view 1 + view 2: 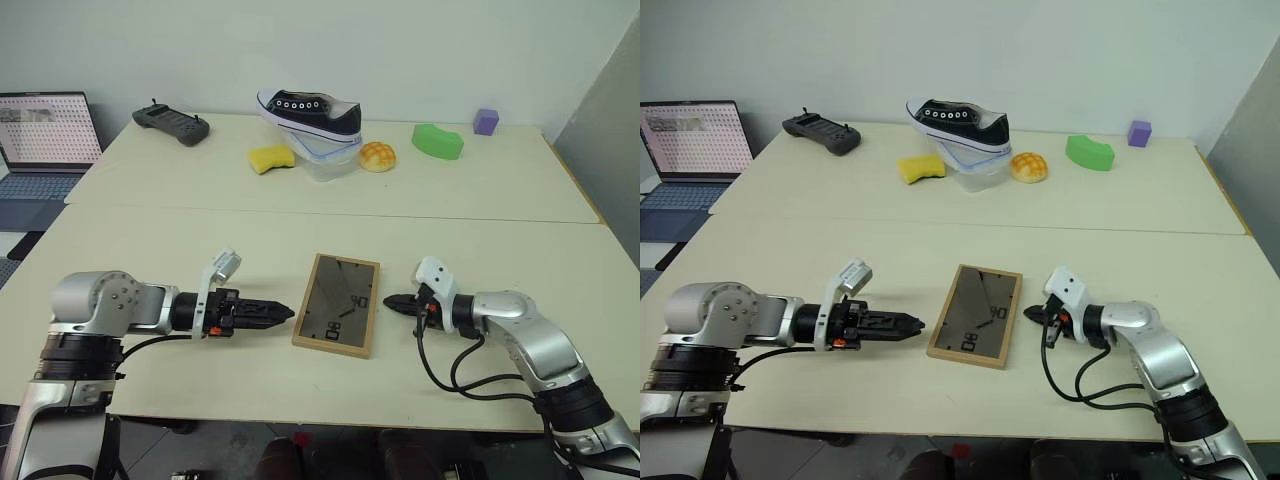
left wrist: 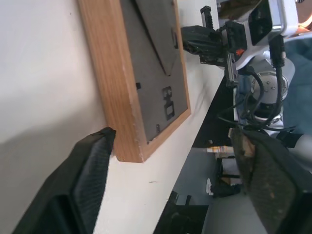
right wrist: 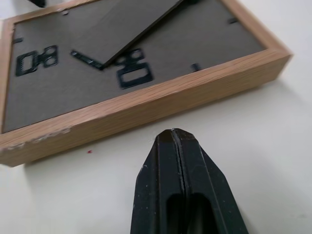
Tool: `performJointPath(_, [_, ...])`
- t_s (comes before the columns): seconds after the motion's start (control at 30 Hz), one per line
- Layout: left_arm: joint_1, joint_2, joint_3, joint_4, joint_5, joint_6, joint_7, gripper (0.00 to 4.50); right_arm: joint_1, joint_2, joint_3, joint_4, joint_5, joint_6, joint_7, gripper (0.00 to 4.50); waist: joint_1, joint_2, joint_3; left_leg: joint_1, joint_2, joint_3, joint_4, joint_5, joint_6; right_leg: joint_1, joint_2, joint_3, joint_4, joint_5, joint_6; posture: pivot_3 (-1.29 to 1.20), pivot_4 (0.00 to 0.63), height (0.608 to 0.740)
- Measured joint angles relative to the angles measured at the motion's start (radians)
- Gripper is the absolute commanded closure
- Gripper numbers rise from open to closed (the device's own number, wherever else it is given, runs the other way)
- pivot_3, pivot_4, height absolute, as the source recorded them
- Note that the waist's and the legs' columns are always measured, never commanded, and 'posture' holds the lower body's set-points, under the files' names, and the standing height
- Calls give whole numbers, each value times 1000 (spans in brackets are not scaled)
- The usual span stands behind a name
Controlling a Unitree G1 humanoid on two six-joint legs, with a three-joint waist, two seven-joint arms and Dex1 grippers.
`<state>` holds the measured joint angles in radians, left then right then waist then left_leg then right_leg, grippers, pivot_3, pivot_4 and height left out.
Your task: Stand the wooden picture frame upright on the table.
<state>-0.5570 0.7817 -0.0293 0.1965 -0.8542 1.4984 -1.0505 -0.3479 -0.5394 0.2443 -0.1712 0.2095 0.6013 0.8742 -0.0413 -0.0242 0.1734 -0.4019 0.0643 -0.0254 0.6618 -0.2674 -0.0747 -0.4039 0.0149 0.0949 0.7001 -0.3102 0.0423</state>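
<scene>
Between the two grippers, the wooden picture frame [image 1: 337, 305] lies flat on the desk [image 1: 200, 250], back panel up.

Left of the frame, the left gripper [image 1: 283, 314] points at its near corner with fingers [image 2: 83, 185] spread wide and nothing between them, one tip just beside the wood. Right of the frame, the right gripper [image 1: 391, 301] has its fingers pressed together on nothing, its tip near the frame's long edge but apart from it. Beyond the frame, past the desk's seam, a black sneaker [image 1: 310, 113] sits on a clear container [image 1: 330, 160], with a yellow sponge [image 1: 271, 157] alongside.
</scene>
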Motion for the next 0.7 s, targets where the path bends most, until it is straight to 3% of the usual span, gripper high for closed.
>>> performJointPath(0.4, [6, -136, -32, 34, 35, -109, -26, 42, -58, 103, 59, 0, -21, 27, -49, 4500, 13, 0, 0, -1, -1, 0, 1, 0, 0, 0, -1, 0, 0, 0, 0, 0, 150, 740])
performJointPath(0.7, [34, -171, 44, 0, 9, -79, 24, 1772, -26, 61, 62, 23, -35, -15, -47, 4500, 8, 0, 0, 0, -1, 0, 1, 0, 0, 0, -1, 0, 0, 0, 0, 0, 150, 740])
